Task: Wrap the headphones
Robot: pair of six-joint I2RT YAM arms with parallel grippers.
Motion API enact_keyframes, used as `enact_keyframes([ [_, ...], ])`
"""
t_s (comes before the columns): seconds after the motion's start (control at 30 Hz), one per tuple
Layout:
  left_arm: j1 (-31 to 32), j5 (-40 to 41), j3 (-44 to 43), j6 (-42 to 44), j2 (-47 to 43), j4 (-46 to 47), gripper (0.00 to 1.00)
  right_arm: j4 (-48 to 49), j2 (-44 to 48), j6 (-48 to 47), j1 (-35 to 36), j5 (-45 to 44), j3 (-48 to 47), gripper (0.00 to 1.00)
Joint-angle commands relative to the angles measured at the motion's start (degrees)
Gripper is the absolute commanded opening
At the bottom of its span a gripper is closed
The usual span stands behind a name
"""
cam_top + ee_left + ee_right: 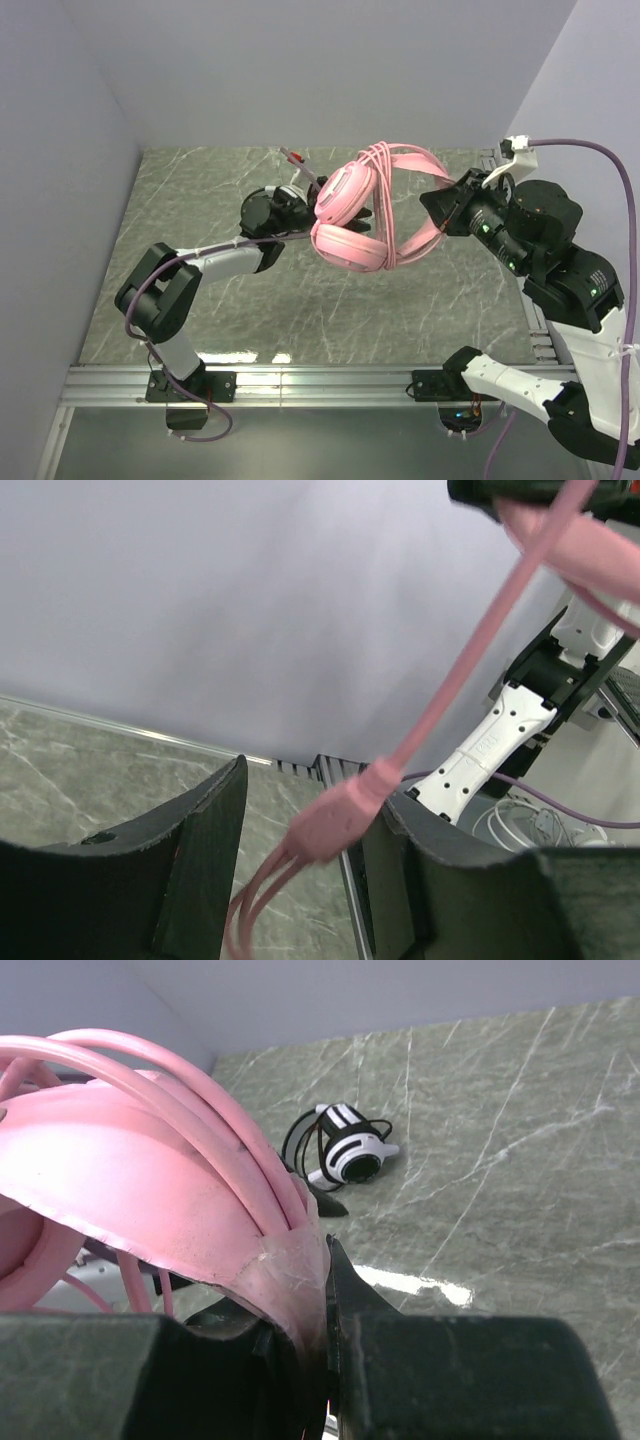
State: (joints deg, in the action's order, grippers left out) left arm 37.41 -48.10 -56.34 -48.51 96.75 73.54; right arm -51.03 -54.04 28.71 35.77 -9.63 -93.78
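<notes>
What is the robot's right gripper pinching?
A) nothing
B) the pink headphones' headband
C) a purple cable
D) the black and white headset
B: the right gripper is clamped on the headband of the pink headphones, held up above the table, while the black and white headset lies on the table untouched.

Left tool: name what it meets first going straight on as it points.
The left tool likely meets the pink cable running between its fingers, then the table's edge; depth unclear.
</notes>
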Motion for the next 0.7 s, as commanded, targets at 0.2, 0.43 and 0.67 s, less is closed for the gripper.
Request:
enact_keyframes([
  [0.2,2.0,2.5,6.5,3.8,-0.2,8.6,0.51,7.7,0.2,4.8,0.4,-5.3,-4.2,0.0],
  [0.43,4.1,3.9,10.1,5.2,1.3,10.0,0.5,7.9,-0.1,5.0,0.4,-6.4,-4.8,0.0],
  [0.67,6.4,5.0,8.2,6.7,4.4,9.7,0.54,8.1,-0.1,5.4,0.4,-6.4,-4.8,0.0],
])
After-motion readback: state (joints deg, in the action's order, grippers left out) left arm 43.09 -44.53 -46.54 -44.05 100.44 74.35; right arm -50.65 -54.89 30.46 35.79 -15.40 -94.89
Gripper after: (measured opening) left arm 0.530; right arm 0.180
